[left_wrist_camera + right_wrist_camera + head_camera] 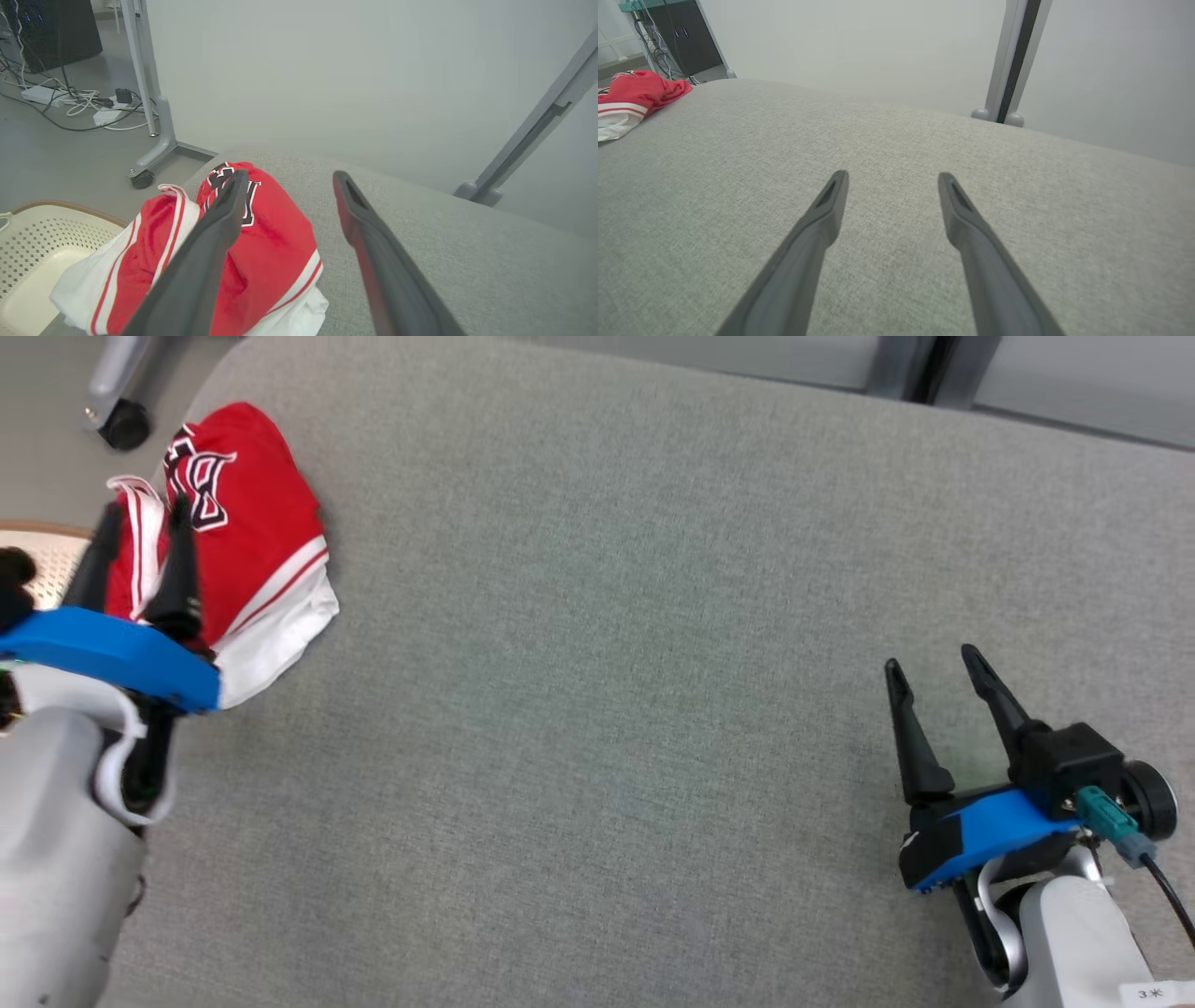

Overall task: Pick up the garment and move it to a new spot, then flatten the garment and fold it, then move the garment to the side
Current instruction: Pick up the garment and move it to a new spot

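The right end effector [933,658] is released, fingers spread over the bare grey fabric-covered desk [597,663]. The left end effector [145,509] is also released, above the crumpled red-and-white mesh garment [252,532] at the desk's far-left corner. Its long axis runs near-to-far, white hem nearest, lettered red end pointing away.

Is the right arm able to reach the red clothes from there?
Probably not easily. Nothing blocks the way, but the garment lies at the grey cushion's far left edge, across from the right gripper. The open left gripper hangs right over it.
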